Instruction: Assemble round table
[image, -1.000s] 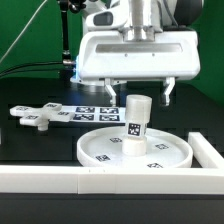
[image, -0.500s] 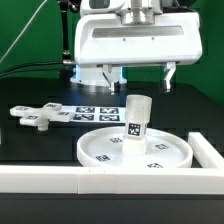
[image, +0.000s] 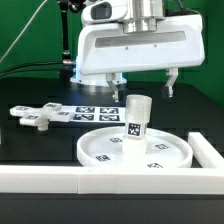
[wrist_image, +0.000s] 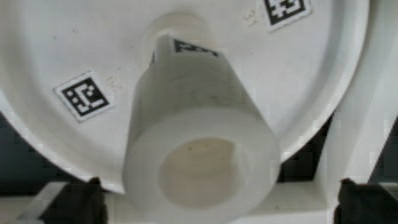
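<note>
gripper (image: 143, 87) risen, post (image: 138, 125) below, apart

1. Arm (image: 135, 45): upper part cut off by ext view's top edge.
2. Marker board (image: 88, 109): stretch behind post (image: 138, 122) & disc (image: 100, 148) hidden; full extent can't tell.
3. Disc floor behind post hidden in ext view. Post-to-disc joint not visible, so seated or loose: can't tell.
4. Wrist view: disc cut off by pic edges at top & upper left; post's near end blurred; fingers (wrist_image: 79, 197) show only as dark tips, cut by pic edge.
5. Tags (image: 133, 128) on post, disc & cross (image: 35, 116): patterns too small to read in ext view.
6. Wall (image: 60, 181) along desk's near edge: both ends cut off by pic edges.
</note>
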